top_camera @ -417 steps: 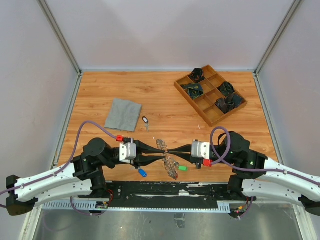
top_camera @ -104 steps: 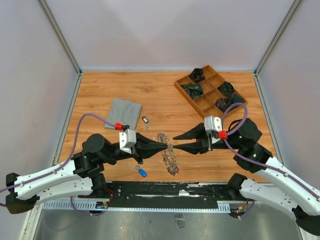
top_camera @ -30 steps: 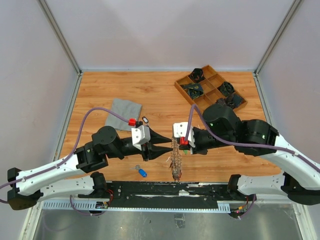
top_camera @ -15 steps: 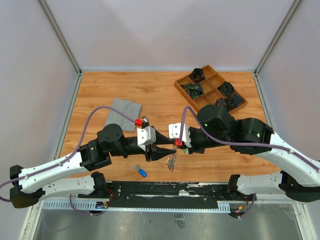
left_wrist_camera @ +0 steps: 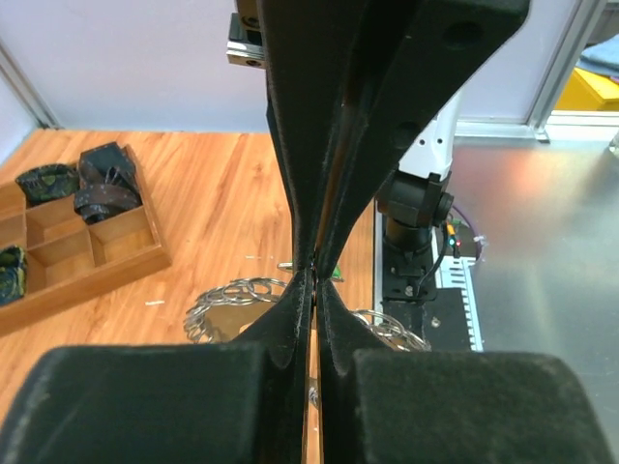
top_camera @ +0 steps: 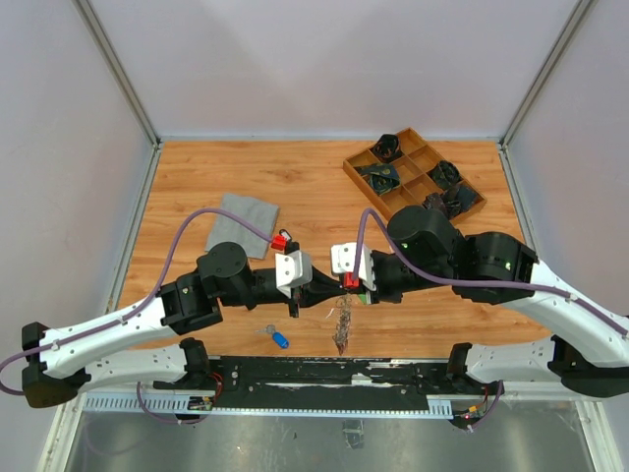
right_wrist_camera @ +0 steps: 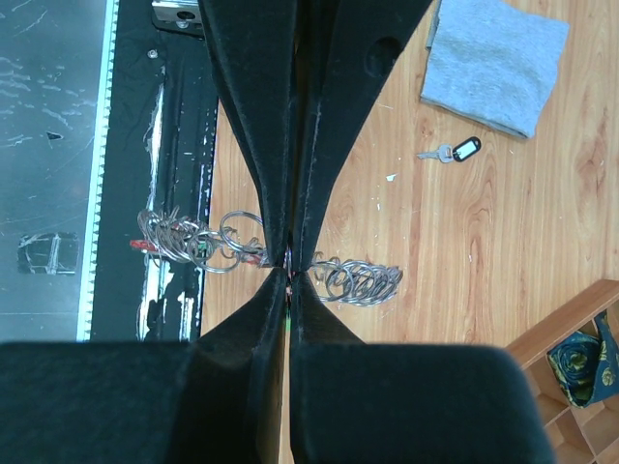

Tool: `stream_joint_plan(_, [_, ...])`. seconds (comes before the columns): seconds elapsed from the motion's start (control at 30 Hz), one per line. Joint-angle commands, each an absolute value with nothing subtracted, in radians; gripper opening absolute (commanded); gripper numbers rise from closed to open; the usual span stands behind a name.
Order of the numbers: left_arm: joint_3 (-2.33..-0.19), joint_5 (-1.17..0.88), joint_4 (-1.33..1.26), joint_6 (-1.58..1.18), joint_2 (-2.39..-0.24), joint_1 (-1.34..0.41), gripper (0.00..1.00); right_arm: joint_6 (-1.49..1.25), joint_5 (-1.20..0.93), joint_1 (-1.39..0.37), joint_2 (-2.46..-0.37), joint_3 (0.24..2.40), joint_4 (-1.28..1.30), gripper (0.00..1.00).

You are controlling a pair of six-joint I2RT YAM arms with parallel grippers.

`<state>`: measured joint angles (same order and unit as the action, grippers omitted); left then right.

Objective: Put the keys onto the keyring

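Silver keyring [top_camera: 341, 323], in left tool [left_wrist_camera: 311, 276], right tool [right_wrist_camera: 288, 267]

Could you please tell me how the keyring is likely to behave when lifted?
Probably floppy: the keyring trails in loose loops either side of the right gripper. It may swing or slip, being pinched only at the tips. So much metal is likely heavy for its size.

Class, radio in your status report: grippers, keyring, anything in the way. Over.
Left gripper and right gripper both shut on keyring. Blue-tagged key lies loose, left of it. Nothing blocking.
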<state>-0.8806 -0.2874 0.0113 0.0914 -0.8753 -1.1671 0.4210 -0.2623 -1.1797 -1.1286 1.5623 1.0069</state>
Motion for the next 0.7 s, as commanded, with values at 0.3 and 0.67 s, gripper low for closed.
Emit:
stream_joint_plan(0.3, [-0.882,-0.221,-0.020,0.086,-0.816,-1.166,0.01,0.392,-0.254,-1.201,-1.024,1.514,0.807,0.34])
stream_joint_plan(0.67, [-0.767,-0.097,-0.115,-0.017,-0.653,-1.166,0.00,0.115,-0.310,-0.986,-0.963,1.414,0.554,0.32])
